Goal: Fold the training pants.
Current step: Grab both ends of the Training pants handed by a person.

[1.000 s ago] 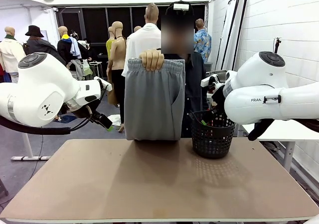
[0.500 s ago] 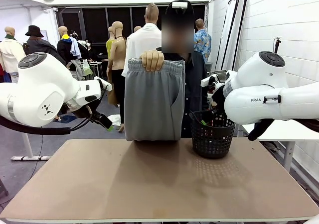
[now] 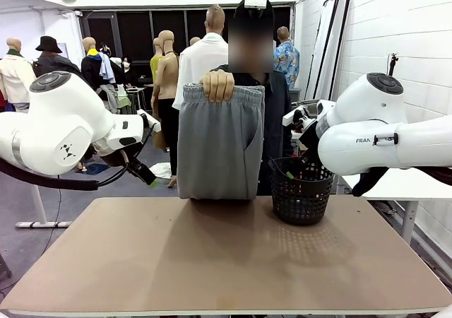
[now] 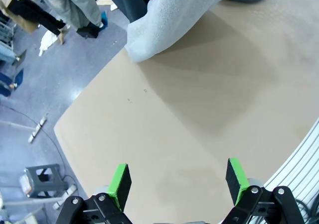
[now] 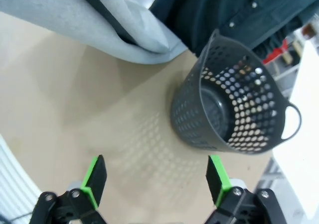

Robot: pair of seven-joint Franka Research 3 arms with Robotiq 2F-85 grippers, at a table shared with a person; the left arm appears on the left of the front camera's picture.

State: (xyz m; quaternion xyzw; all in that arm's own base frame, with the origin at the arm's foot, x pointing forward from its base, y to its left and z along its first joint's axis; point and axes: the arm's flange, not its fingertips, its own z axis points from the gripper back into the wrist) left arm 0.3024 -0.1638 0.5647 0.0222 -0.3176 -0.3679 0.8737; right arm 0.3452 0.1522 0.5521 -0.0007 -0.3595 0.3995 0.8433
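At far edge of table (image 3: 212, 261), hand (image 3: 217, 85) holds training pants (image 3: 219, 145) up; L tool (image 4: 177, 165) & R tool (image 5: 155, 160) released

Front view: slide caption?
Person's hand holds light grey jersey training pants by waistband at far edge of brown table, black mesh basket beside.

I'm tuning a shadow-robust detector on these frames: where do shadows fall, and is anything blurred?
Front view: the training pants throw a broad, soft-edged shadow on the table. Right wrist view: the mesh basket casts a dotted pattern of light and shadow on the tabletop beside it. Left wrist view: the same soft shadow under the pants, tabletop in sharp focus.
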